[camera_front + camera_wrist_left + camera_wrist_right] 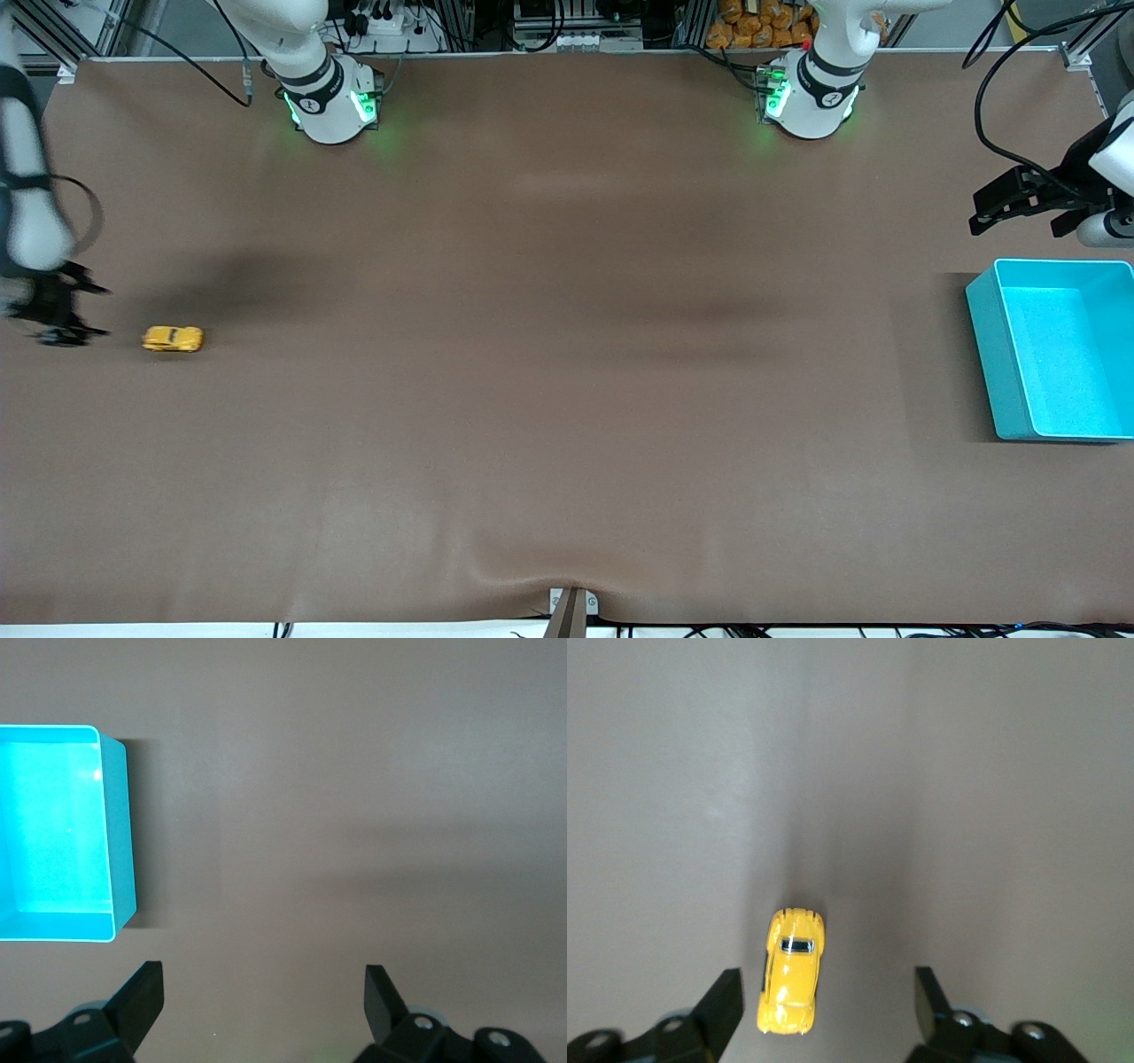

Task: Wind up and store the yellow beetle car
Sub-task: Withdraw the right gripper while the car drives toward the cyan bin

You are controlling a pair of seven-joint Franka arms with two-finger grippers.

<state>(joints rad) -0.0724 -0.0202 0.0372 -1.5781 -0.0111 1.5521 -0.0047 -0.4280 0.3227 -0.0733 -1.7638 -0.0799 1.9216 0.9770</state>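
Yellow beetle car (173,338) lies (untouched) just beside right gripper (64,310).

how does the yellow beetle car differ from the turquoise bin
The yellow beetle car is tiny, rounded and closed; the turquoise bin is far larger, boxy, open-topped and empty. The car sits at the right arm's end of the table, beside the open right gripper; the bin at the left arm's end, by the open left gripper. Both rest on the table.

Even overhead light, soft shadows; right arm motion-blurred.
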